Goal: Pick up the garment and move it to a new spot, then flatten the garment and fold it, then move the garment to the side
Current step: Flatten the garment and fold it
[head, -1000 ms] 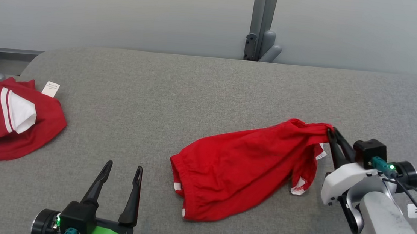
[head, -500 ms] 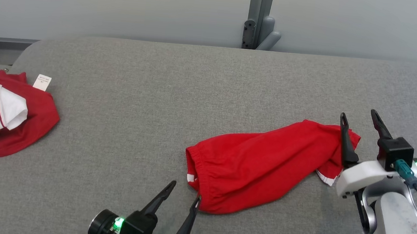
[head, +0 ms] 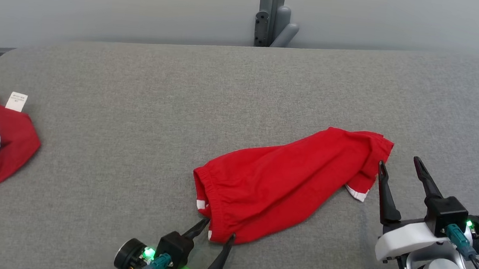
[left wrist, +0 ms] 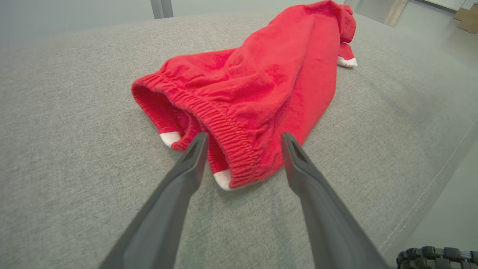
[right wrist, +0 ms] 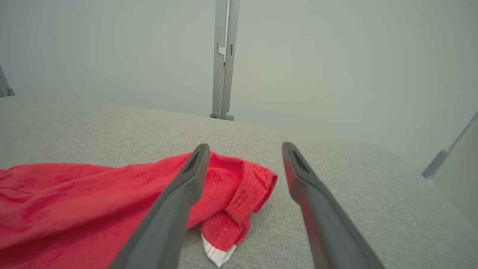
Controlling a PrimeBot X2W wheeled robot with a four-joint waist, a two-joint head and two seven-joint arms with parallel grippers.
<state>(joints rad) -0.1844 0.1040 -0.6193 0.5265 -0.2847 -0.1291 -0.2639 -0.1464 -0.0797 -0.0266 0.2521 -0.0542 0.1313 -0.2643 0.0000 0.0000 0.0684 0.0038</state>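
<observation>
The garment (head: 287, 182) is a pair of red shorts with white trim, lying crumpled and stretched out on the grey table (head: 138, 99). Its elastic waistband points toward me at the lower left. My left gripper (head: 219, 229) is open, its tips straddling the near corner of the waistband; in the left wrist view the waistband (left wrist: 227, 130) sits between the two fingers of this gripper (left wrist: 244, 136). My right gripper (head: 398, 162) is open and holds nothing, just right of the leg end. The right wrist view shows that gripper (right wrist: 245, 146) above the folded hem (right wrist: 242, 201).
A second red and white garment (head: 0, 148) with a white label (head: 16, 101) lies at the table's left edge. A grey post (head: 271, 14) stands behind the table. The table's front edge (left wrist: 429, 209) runs close by my left gripper.
My right gripper opened and let go of the garment's leg end, which dropped onto the table. My left gripper moved down to the waistband. The head camera has shifted.
</observation>
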